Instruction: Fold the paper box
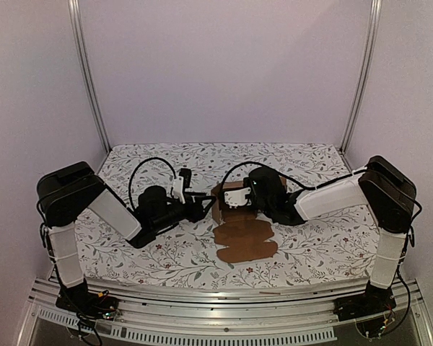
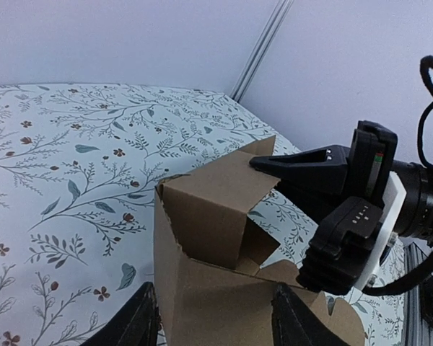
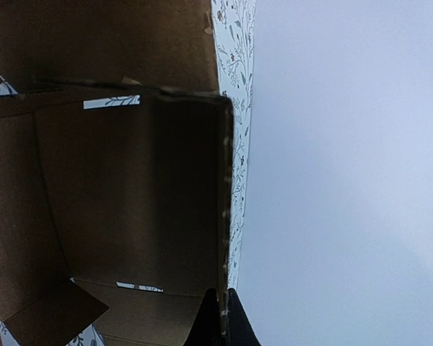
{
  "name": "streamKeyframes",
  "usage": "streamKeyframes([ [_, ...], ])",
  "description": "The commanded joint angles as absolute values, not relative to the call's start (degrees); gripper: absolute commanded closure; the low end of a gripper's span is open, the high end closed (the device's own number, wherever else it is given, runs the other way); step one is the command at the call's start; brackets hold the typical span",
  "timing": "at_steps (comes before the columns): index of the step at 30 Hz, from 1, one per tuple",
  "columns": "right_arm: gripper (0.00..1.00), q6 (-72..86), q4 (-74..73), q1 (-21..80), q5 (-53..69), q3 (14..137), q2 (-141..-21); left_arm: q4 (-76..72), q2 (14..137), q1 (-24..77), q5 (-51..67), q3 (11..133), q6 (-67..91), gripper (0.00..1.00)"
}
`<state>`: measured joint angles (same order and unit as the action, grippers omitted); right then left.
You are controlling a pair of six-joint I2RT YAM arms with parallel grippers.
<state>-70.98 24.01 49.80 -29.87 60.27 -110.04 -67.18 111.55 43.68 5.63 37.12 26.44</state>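
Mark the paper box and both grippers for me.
paper box (image 1: 247, 244): top external view, on its flat unfolded panel.
left gripper (image 2: 215, 303): left wrist view, midway between its fingertips, at the box wall.
right gripper (image 3: 220, 313): right wrist view, between its fingertips pinching a panel edge.

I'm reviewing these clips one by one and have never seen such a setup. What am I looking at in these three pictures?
This is a robot: a left arm and a right arm bolted at the near edge of a table. The wide picture looks down from above and behind them; the other two come from a camera on each wrist. On the floral cloth sits a half-folded brown paper box, one panel lying flat toward the arms. The right gripper pinches the edge of a box wall. The left gripper has its fingers part open at the side of the box; it is not gripping it.
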Motion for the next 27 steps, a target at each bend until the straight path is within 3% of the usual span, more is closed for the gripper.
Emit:
streamKeyframes([
  [1, 1.00, -70.21, 23.75, 49.75, -29.39, 59.24, -108.64, -68.55, 113.64, 44.65, 9.63, 37.67, 26.10, 0.47],
  [16, 1.00, -67.87, 17.08, 49.71, -26.30, 59.88, -107.23, -62.91, 118.96, 44.40, 9.03, 43.85, 23.91, 0.47],
  [27, 1.00, -64.47, 11.44, 49.75, -26.28, 62.46, -107.31, -56.58, 120.12, 44.59, 8.53, 48.60, 20.62, 0.53],
])
